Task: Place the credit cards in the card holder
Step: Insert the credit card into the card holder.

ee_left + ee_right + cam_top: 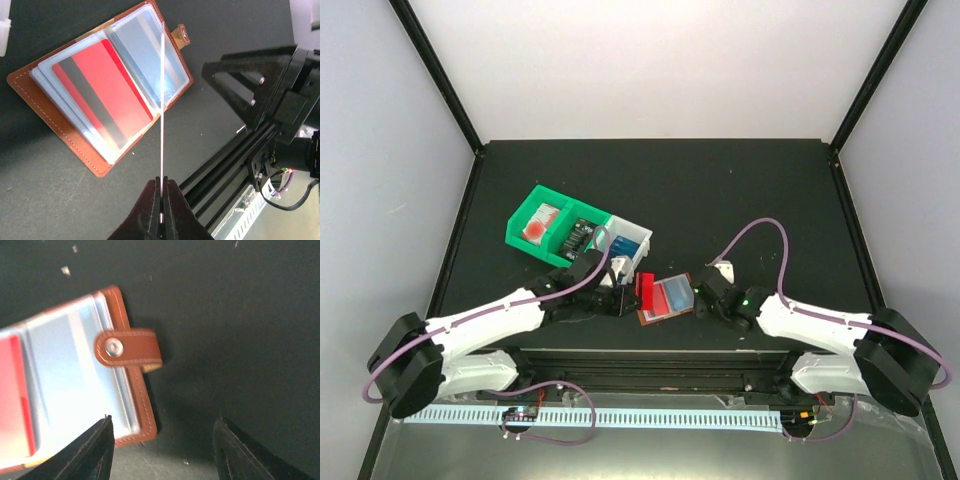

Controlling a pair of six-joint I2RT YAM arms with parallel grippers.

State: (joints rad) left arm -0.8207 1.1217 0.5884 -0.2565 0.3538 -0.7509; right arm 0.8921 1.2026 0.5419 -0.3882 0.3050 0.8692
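My left gripper (161, 192) pinches a thin red plastic card (162, 100) over the open brown leather card holder (25, 82) on the table (50, 200); one red card (100, 92) sits pocketed (more wait in the white plastic bin (520, 228)). My right gripper (162, 440) hovers open.

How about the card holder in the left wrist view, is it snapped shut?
No, the card holder lies open on the table, clear pockets and a red card showing, snap tab unfastened.
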